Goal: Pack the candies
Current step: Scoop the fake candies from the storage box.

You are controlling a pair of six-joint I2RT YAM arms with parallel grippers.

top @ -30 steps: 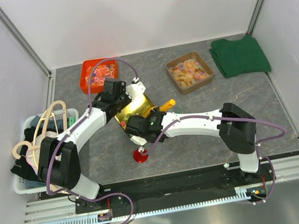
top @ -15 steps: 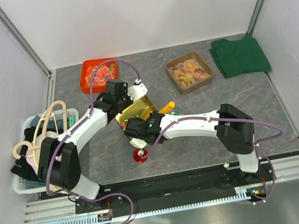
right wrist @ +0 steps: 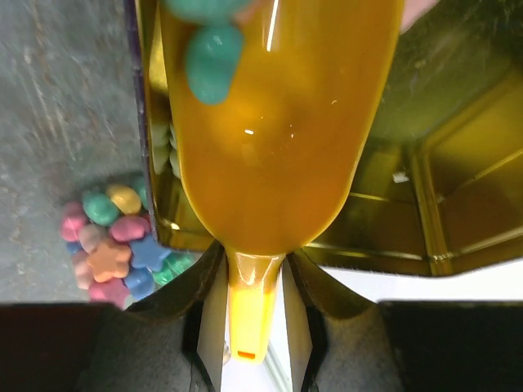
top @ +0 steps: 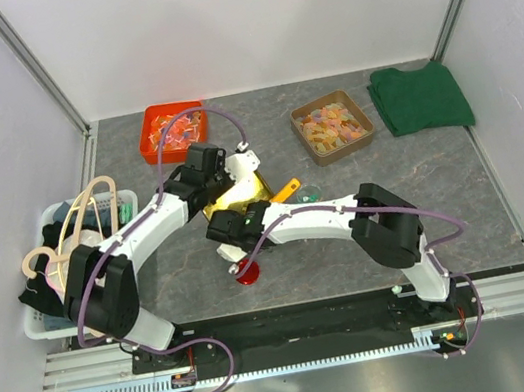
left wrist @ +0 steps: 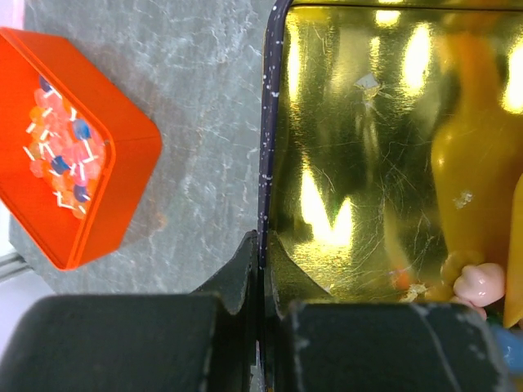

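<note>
My left gripper [top: 224, 184] is shut on the dark rim of the gold tin [top: 244, 192]; in the left wrist view its jaws [left wrist: 263, 249] pinch the wall of the gold tin [left wrist: 368, 139]. My right gripper [top: 244, 219] is shut on the handle of a yellow scoop [right wrist: 274, 131], whose bowl reaches over the tin [right wrist: 458, 204]. A green candy [right wrist: 212, 53] lies in the scoop. A heap of mixed candies [right wrist: 110, 245] lies on the table beside the tin. A pink candy [left wrist: 478, 282] shows inside the tin.
An orange-red tray [top: 172, 130] of wrapped sweets stands at the back left, also in the left wrist view [left wrist: 122, 163]. A brown tray [top: 333, 126] and a green cloth [top: 419, 97] are at the back right. A white basket [top: 36, 327] stands left. A red round piece [top: 246, 274] lies near.
My right arm has swung left, carrying the scoop further over the tin. The left gripper keeps its hold on the tin, which has shifted slightly.
</note>
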